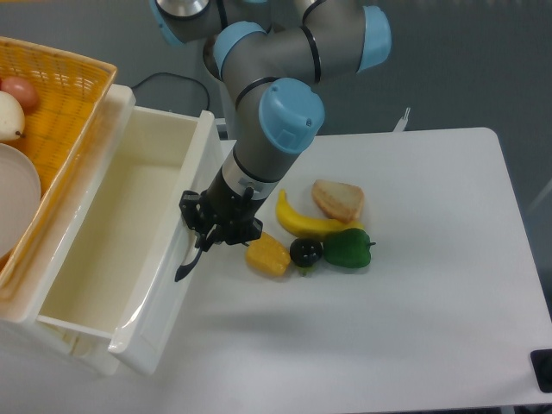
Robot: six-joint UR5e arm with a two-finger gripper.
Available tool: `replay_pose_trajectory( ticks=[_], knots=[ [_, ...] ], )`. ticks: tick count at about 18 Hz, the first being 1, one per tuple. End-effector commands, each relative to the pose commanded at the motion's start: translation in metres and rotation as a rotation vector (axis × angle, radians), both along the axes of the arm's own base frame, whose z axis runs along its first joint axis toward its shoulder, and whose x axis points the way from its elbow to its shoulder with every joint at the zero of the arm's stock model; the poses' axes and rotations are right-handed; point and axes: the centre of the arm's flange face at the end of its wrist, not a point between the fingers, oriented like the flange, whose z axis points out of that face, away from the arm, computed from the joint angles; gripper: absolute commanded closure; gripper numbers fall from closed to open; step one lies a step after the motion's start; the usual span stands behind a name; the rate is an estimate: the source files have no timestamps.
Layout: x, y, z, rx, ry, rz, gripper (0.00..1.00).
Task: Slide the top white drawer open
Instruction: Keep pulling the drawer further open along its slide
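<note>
The gripper (200,235) sits right at the front panel of the top white drawer (129,241), and here is why: its jaws are clenched on the curved black handle (186,263), whose lower end curls out below the fingers. That is the one place on the panel to take hold of, so the arm (267,129) reaches down from the far side and meets it from the right.

The drawer stands well out of its cabinet at the left of the scene, its front over the left edge of the table (388,302). By my reading, the slide is mostly done.

A look at the drawer itself: glossy white, a deep rectangular box with thick walls, the pale inside bare as far as the view shows. Above it on the far left rests an orange wicker basket (60,112).

Just to the right of the gripper lies a cluster of food: a yellow piece (267,254), a banana (302,220), a dark round fruit (305,252), a green pepper (348,247) and a piece of bread (338,200). The wrist hangs very near the yellow piece.
</note>
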Motion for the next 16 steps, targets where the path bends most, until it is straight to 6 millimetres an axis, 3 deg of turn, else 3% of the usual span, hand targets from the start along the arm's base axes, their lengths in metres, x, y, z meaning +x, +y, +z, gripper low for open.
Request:
replay_pose_trajectory(
  ticks=[16],
  knots=[
    [-0.028,-0.015,0.003,0.003,0.013,0.045,0.82]
  ],
)
